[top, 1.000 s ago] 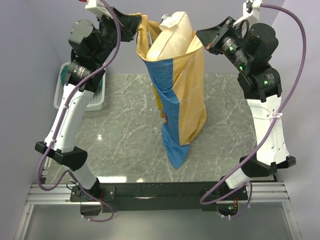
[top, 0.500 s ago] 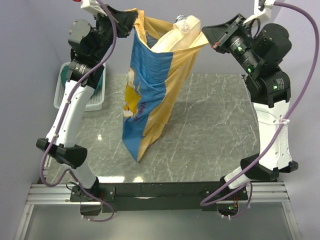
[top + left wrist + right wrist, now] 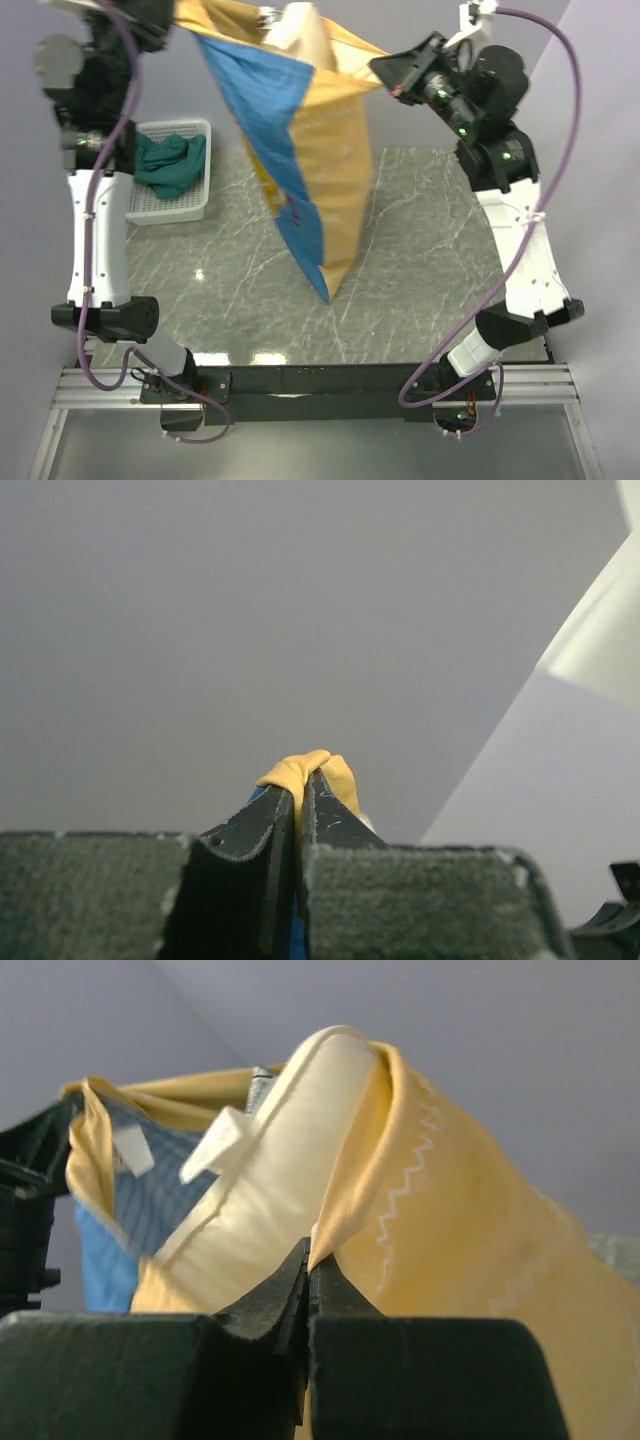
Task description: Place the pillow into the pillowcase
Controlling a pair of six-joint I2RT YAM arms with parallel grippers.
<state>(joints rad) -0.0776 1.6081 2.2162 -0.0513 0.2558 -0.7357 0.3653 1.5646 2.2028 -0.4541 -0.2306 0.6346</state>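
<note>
Left end effector (image 3: 300,798) is closed on the yellow rim of the pillowcase (image 3: 320,160); right end effector (image 3: 308,1258) pinches the opposite rim. The pillowcase hangs between them over the bench (image 3: 430,270), and the pillow (image 3: 270,1180) sits inside with its top sticking out.

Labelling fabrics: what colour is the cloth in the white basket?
The cloth is dark teal; top external view shows it best.

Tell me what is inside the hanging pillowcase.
The cream pillow is inside the pillowcase. Only its top end shows, poking out of the open mouth. The rest of it is covered by the fabric.
</note>
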